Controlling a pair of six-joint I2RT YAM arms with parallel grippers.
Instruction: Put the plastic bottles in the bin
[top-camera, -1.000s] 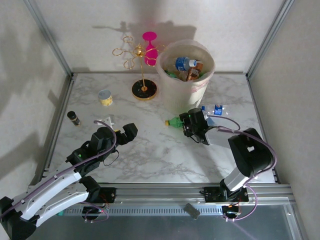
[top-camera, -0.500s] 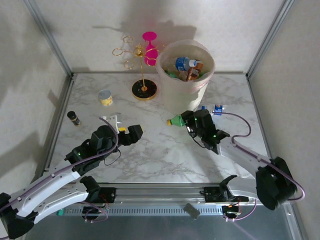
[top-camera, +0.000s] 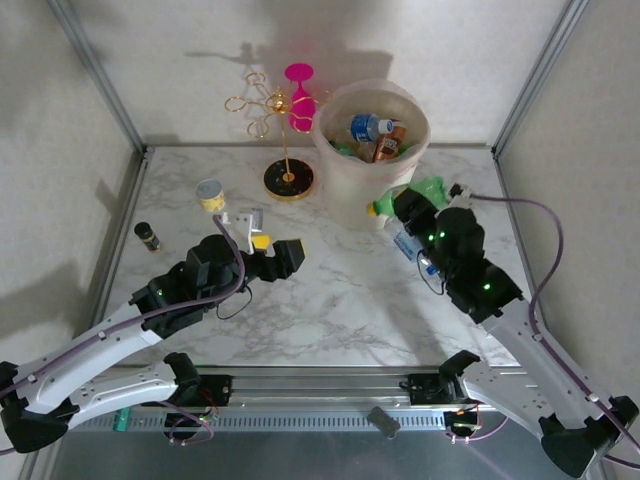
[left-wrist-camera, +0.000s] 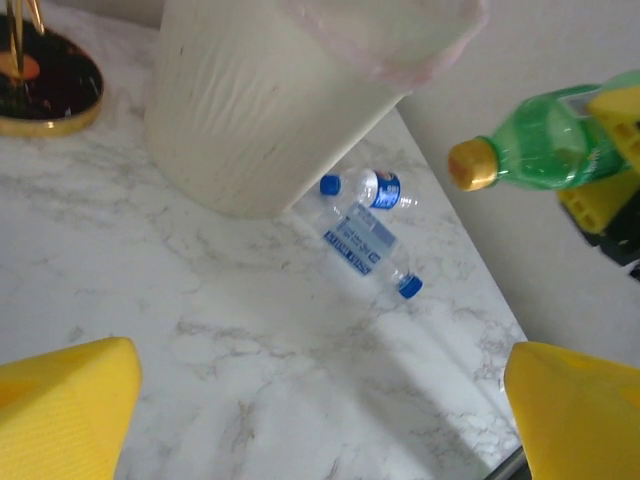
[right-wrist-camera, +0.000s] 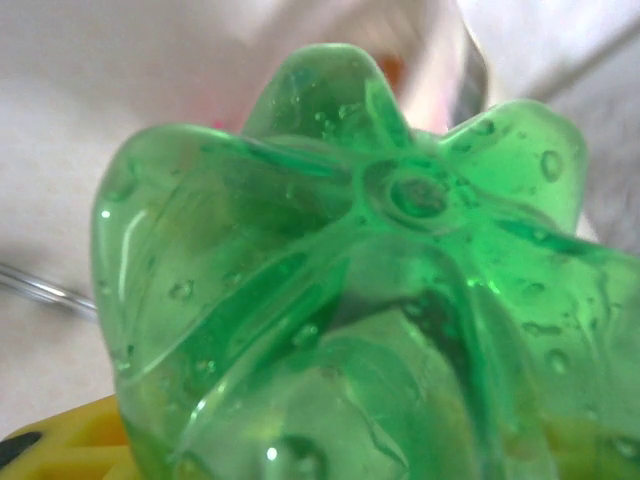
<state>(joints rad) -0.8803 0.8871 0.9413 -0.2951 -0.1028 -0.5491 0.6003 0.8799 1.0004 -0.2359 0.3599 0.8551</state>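
Green bottle (left-wrist-camera: 545, 140), clamped by right gripper (top-camera: 414, 202), hangs near bin (left-wrist-camera: 250, 110); left gripper (left-wrist-camera: 320, 420) gapes empty over open marble (left-wrist-camera: 200, 330); clear bottles' (left-wrist-camera: 360, 245) blue labels unreadable.

Two bottles (left-wrist-camera: 358, 243) on table (left-wrist-camera: 200, 320), beside bin (left-wrist-camera: 250, 110)

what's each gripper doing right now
Left gripper: open, holding nothing.
Right gripper: closed on the green bottle.

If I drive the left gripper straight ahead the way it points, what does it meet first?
Likely the clear blue-labelled bottle lying on the table by the base of the bin, centred ahead of the open left gripper. Only bare marble lies before it, though depth is hard to judge.
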